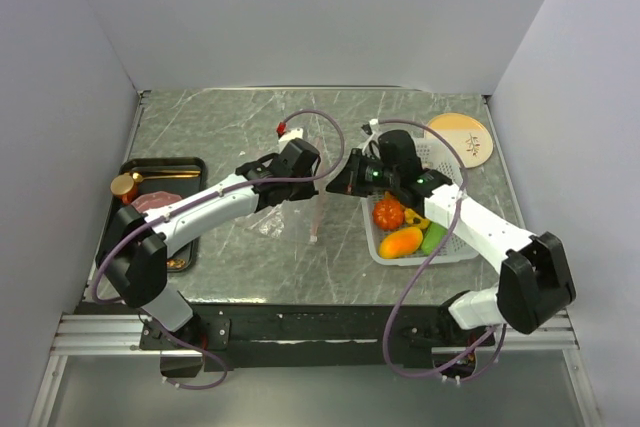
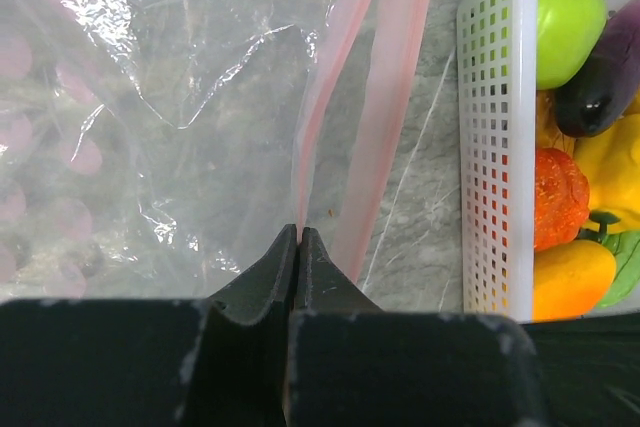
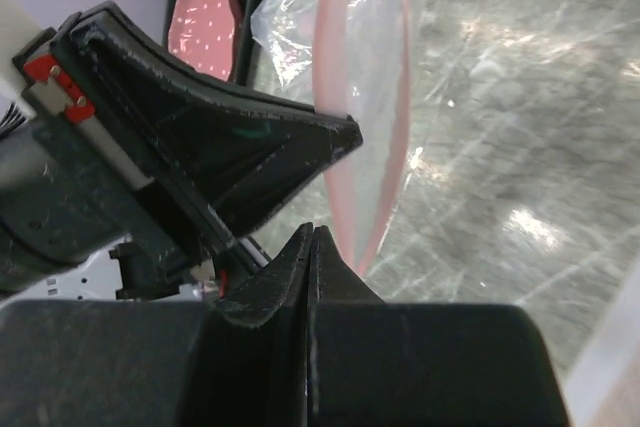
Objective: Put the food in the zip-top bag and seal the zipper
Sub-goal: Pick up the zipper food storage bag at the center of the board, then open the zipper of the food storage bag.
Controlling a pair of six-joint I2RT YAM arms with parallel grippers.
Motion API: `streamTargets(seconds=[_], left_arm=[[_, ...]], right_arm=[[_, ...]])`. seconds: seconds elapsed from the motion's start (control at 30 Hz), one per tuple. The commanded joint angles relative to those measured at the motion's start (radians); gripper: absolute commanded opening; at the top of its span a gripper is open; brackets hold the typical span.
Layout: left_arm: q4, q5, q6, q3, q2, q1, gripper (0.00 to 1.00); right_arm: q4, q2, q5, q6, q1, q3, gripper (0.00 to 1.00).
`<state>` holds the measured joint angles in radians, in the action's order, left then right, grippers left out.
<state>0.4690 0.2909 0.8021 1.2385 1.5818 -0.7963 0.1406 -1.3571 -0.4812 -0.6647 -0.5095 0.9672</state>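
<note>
Left wrist view: left gripper (image 2: pixel 299 232) pinches clear, crinkled zip-top bag (image 2: pixel 180 97) at its pale pink zipper (image 2: pixel 385 97); right gripper (image 3: pixel 311 232) jaws meet.

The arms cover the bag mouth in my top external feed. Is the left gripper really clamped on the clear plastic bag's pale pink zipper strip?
Observer: Yes. The left gripper is shut on one lip of the pale pink zipper strip; the other lip runs free beside it.
Operator: And the right gripper?
Observer: The right gripper is shut on nothing, with the clear plastic bag's rim behind its fingers.
Operator: What's in the white slotted plastic basket that I can't see?
Observer: A glossy green toy fruit and a purple toy eggplant lie in it too.
</note>
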Motion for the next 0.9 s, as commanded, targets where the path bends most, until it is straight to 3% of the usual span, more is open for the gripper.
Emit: streamTargets(seconds=[0.0,0.6,0.87], left_arm=[[0.003,0.005,-0.014,0.016,-0.046,-0.006,0.01],[0.031,-0.052,-0.012,0.001,-0.138,-0.006,0.01],[0.155,0.065,0.009,-0.037,-0.232,-0.004,0.01]], right_arm=[[-0.084,-0.078,-0.002,-0.039,-0.033,0.057,0.00],[-0.022,-0.355,0.127,-0.010,-0.080,0.192,0.00],[0.020,-0.456,0.173,0.017,-0.078,0.245,0.00]])
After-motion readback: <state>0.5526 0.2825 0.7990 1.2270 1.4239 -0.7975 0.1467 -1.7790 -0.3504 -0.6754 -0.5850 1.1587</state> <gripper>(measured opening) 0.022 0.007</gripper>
